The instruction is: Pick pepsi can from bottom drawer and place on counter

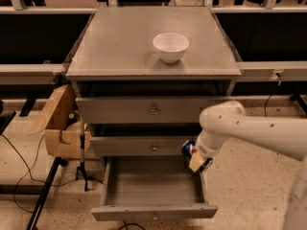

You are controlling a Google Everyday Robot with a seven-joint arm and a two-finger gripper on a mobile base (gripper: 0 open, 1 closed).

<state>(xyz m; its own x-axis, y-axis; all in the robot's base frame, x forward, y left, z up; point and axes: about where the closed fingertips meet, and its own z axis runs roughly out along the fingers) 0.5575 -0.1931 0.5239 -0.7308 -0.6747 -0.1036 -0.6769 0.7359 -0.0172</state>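
The pepsi can, blue with a silver end, is held in my gripper above the right rear of the open bottom drawer. The can is lifted off the drawer floor, in front of the middle drawer's right end. My white arm comes in from the right. The drawer tray below looks empty. The grey counter on top of the cabinet holds a white bowl at its centre right.
Two upper drawers with round knobs are closed. An open cardboard box and a black stand with cables sit on the floor left of the cabinet. Dark shelving runs behind on both sides.
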